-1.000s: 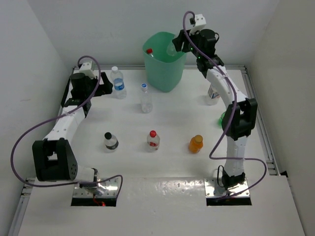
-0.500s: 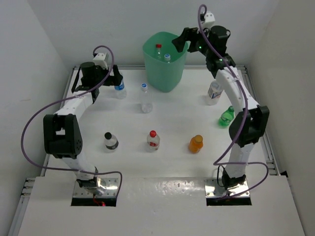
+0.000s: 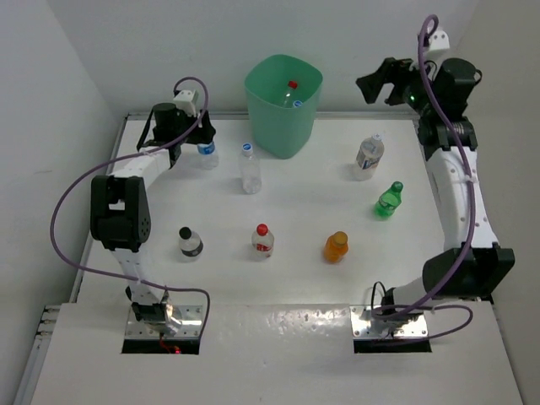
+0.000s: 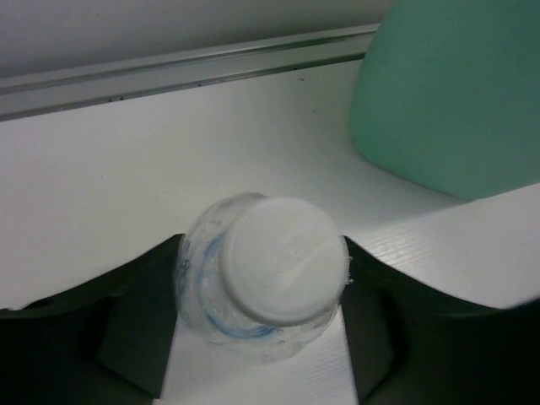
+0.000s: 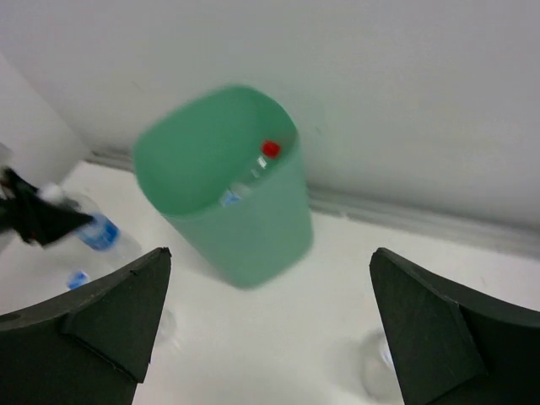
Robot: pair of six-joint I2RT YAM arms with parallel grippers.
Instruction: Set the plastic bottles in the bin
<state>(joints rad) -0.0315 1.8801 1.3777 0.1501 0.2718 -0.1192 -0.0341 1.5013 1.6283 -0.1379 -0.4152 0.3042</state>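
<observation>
**Overhead view, left to right.** On the white table [image 3: 304,194], near my left arm's side, a clear black-capped bottle [image 3: 191,243] stands upright by itself. Behind it, toward the far edge, my left gripper [image 3: 202,137] is set over a white-capped bottle with a blue label [image 3: 205,152]. In the left wrist view this bottle [image 4: 270,270] stands on the table between my two dark fingers [image 4: 139,329], which lie right against its sides. I cannot tell whether they are pressing on it yet.

Just to the right, a clear blue-capped bottle [image 3: 249,169] stands apart from the others. A red-capped bottle [image 3: 262,240] stands in the near row.

The mint-green bin [image 3: 283,135] stands at the far edge, at centre. Inside it are a bottle with a red cap [image 3: 293,85] and a second bottle [image 3: 287,101] beside it. The right wrist view shows that red cap [image 5: 269,149] just under the rim of the bin [image 5: 245,228].

Further right in the near row is the orange bottle [image 3: 336,246]. Behind it a labelled white-capped bottle [image 3: 367,157] stands upright, and the green bottle [image 3: 388,200] stands between the two rows.

At far right, my right gripper [image 3: 381,83] hangs high above the table, to the right of the bin. Its fingers are spread wide and hold nothing.
</observation>
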